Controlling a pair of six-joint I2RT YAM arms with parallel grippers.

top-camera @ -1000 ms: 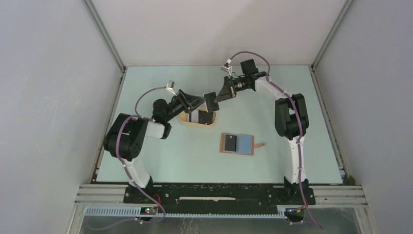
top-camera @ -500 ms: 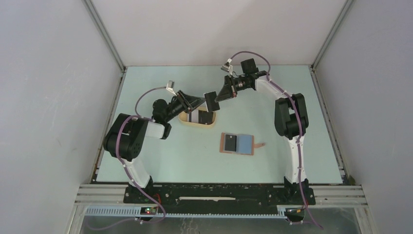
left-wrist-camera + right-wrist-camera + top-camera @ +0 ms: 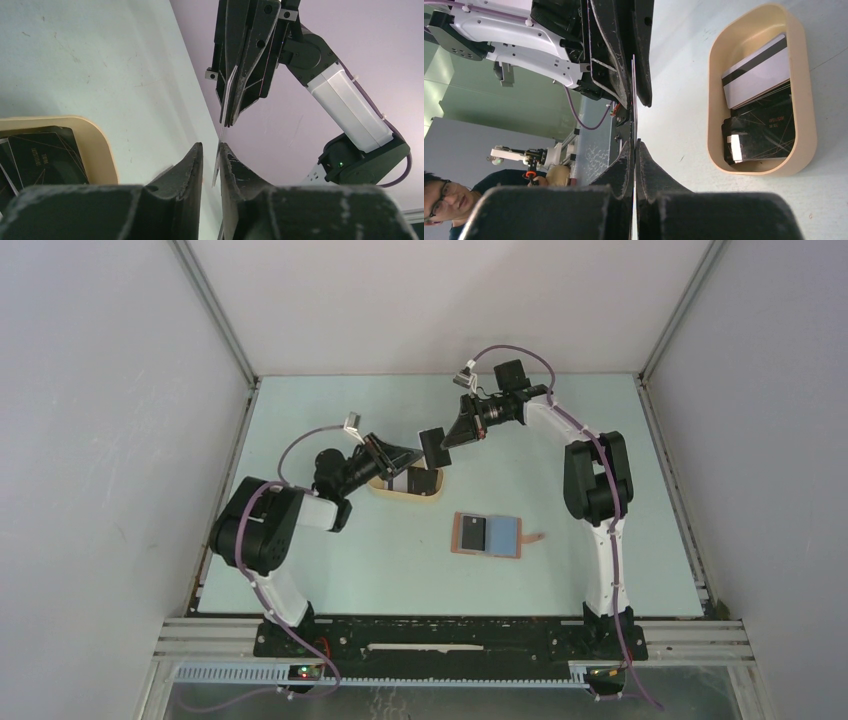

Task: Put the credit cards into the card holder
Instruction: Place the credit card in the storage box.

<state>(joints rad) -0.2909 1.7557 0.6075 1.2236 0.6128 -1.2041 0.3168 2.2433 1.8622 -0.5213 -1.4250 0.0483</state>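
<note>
Above centre in the overhead view, the right end effector (image 3: 443, 439) is clenched on a credit card (image 3: 432, 447), held edge-on in mid-air so the left end effector (image 3: 210, 148) can straddle its free edge; those jaws stand slightly apart, not yet gripping. The card holder (image 3: 487, 535) lies open at centre on the bench (image 3: 330, 570), pockets up to receive it.

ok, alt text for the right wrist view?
The right gripper pinches a thin card edge-on, while the left gripper straddles its far end. Right of them, a beige oval tray holds a whitish striped card and black cards.
</note>
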